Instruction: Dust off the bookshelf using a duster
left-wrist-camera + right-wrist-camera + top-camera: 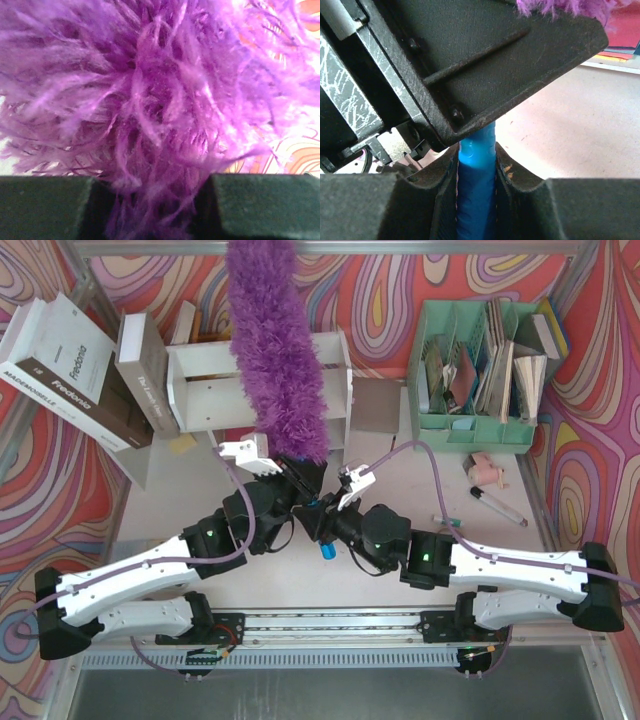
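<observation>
The duster (275, 340) has a long fluffy purple head that rises toward the camera in front of the white bookshelf (215, 390). Its blue handle's end (327, 551) pokes out below the grippers. My left gripper (295, 472) sits at the base of the head. In the left wrist view purple fluff (150, 100) fills the frame and lies between the fingers (45, 205); the stem is hidden. My right gripper (322, 508) is shut on the blue handle (476, 200), just below the left gripper's finger (485, 60).
Several books (70, 370) lean against the shelf's left side. A mint-green file organizer (480, 370) with papers stands at the back right. A pink object (488, 470) and a marker (497, 505) lie on the right. A brown card (375, 405) lies beside the shelf.
</observation>
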`<state>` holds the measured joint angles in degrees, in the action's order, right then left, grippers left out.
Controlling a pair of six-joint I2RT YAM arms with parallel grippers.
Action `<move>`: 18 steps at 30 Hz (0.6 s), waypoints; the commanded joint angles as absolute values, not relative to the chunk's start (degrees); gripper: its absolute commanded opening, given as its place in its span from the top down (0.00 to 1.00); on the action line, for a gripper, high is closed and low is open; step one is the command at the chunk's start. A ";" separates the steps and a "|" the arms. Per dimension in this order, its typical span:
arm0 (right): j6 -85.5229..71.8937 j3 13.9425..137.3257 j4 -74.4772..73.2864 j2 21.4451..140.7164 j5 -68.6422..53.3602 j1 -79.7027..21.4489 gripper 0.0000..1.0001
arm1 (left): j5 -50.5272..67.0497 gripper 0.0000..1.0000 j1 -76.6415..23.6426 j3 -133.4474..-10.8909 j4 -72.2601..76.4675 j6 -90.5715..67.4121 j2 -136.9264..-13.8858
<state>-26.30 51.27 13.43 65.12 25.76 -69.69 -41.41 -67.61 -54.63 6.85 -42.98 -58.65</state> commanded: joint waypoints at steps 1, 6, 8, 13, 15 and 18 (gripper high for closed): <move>-25.49 51.86 13.02 64.44 26.01 -69.69 0.84 | -41.86 1.00 -68.03 -54.65 11.49 -44.37 -57.49; -24.97 51.89 12.10 63.54 26.77 -69.69 1.00 | -44.00 0.72 -68.11 -56.12 7.68 -44.27 -57.22; -24.92 51.69 12.07 63.01 27.03 -69.68 1.00 | -45.03 0.57 -68.12 -57.14 5.37 -44.05 -57.34; -23.54 51.32 11.91 61.41 29.08 -69.72 1.00 | -47.28 0.25 -68.05 -59.39 -0.52 -43.48 -56.97; -22.16 51.00 12.04 60.52 29.72 -69.65 1.00 | -47.92 0.15 -68.04 -59.66 -1.68 -42.48 -56.11; -18.43 52.08 9.72 59.75 29.36 -69.73 1.00 | -49.84 0.02 -68.02 -61.63 -5.20 -39.60 -54.26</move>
